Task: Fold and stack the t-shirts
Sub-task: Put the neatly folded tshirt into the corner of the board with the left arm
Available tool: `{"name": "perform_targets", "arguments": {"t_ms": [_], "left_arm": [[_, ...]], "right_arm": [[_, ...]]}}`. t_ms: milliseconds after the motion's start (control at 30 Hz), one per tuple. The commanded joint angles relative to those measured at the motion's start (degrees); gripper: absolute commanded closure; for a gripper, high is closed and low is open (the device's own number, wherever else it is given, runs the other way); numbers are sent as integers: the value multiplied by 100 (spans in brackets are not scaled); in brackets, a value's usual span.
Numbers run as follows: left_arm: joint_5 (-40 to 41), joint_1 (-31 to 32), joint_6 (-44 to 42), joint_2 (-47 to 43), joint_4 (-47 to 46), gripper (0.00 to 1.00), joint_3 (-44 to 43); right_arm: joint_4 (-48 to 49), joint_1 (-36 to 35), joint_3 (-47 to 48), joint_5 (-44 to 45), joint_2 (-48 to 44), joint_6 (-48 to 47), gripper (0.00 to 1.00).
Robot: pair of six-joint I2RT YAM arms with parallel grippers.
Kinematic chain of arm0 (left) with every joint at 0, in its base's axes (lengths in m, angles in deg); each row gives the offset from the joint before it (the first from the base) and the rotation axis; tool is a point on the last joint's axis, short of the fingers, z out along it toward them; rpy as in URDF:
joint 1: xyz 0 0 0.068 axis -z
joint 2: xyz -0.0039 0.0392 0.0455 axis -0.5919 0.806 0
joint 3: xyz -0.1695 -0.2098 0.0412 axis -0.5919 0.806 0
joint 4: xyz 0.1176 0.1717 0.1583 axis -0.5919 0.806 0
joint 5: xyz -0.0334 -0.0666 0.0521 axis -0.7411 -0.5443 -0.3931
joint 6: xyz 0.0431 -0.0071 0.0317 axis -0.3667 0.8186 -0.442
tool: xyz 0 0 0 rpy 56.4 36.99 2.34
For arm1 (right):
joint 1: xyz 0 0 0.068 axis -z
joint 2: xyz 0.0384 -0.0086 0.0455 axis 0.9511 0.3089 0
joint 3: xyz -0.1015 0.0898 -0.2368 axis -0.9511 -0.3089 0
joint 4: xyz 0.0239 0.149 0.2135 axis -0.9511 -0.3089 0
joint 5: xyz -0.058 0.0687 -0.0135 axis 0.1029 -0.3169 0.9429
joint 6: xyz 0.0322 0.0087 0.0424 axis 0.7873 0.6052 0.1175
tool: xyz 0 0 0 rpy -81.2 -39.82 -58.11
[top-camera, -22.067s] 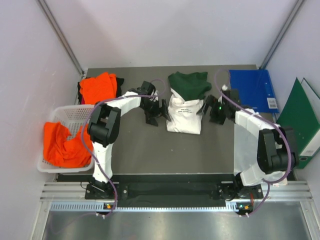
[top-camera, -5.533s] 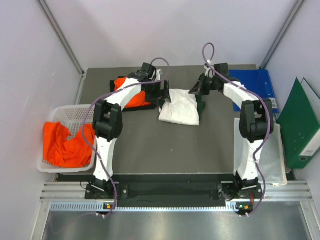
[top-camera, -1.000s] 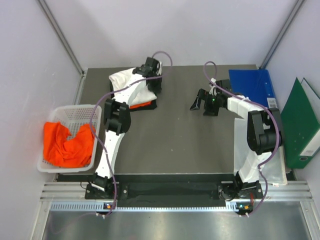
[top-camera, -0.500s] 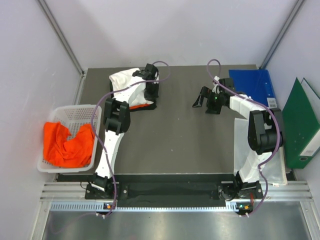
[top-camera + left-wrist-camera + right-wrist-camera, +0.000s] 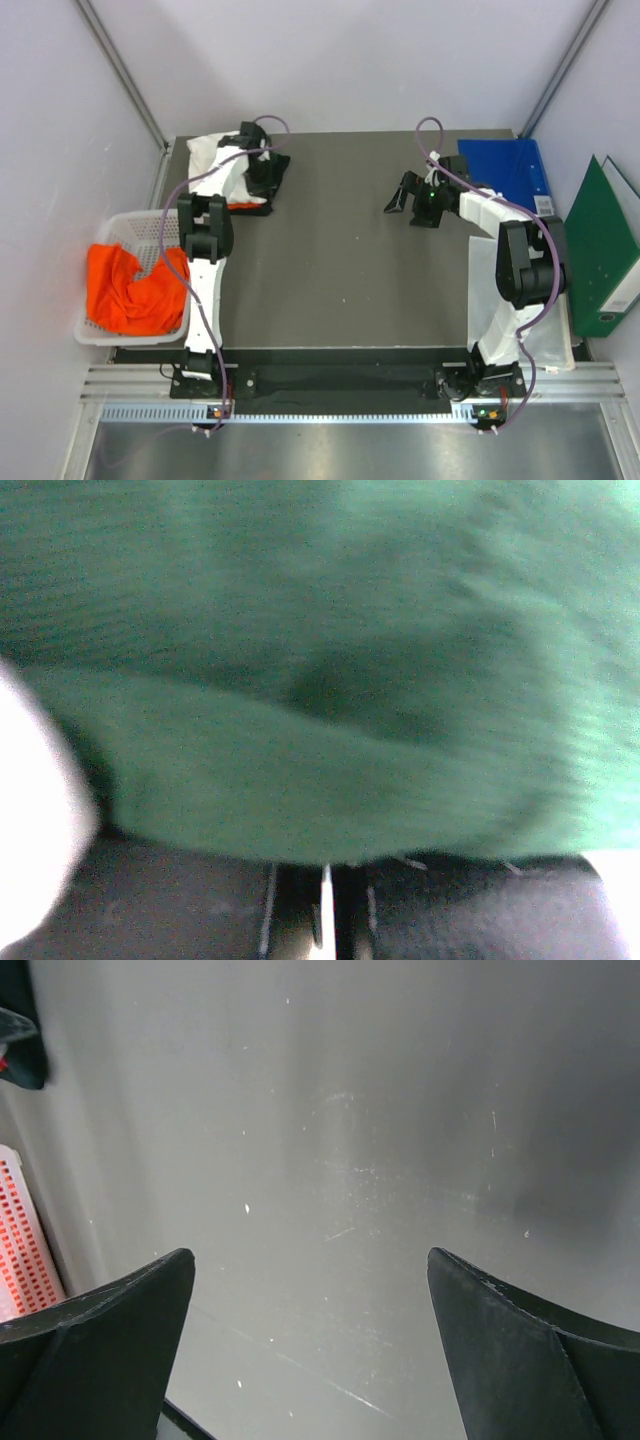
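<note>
Just beyond basket [image 5: 140, 228], toward far wall: white-and-green t-shirt [image 5: 212, 157] folded, lying on orange t-shirt [image 5: 240, 205], only orange edge showing. Left gripper [image 5: 262, 172] at its right edge, jaws closed, pinching green cloth; wrist view blurred. Crumpled orange shirt [image 5: 125, 290] inside basket. Right gripper [image 5: 308, 1255] well right of basket, jaws wide apart, holding nothing, above bare table [image 5: 340, 270].

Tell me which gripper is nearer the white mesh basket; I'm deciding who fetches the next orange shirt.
Left. The left gripper is just beyond the basket at the far-left corner, shut on the white-and-green t-shirt. The right gripper hovers open across the table, near the blue folder.
</note>
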Motion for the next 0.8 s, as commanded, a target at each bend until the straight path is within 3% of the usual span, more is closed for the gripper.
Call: {"name": "perform_targets", "arguments": {"t_ms": [0,333,533,567,600,633,667,700,767], "left_arm": [[613,-925,-26,-330,-129,100,154],[613,-1831,18,-312,-296,100,163],[472,-1858,-52,-619,-524,100,303],[420,-1849,-52,-733,-664,95,391],[341,-1832,-35,-987,-709,78,557],[314,-1779,9,-1128,-770,53,663],[314,-1735,10,-1304,-875,23,786],[323,-1683,-8,-1697,-1207,1,1153],[192,-1437,-78,-2112,-1630,1,1811]], "right_arm": [[148,52,223,-107,-65,34,0],[148,17,328,-151,50,69,0],[148,-10,390,-107,58,69,0],[131,-10,433,-116,50,69,0],[122,-10,460,-98,50,69,0],[95,-10,486,-46,6,69,0],[78,-10,573,-11,-20,60,0],[52,-10,618,33,-47,16,0],[-63,-10,810,183,-100,-132,0]]}}
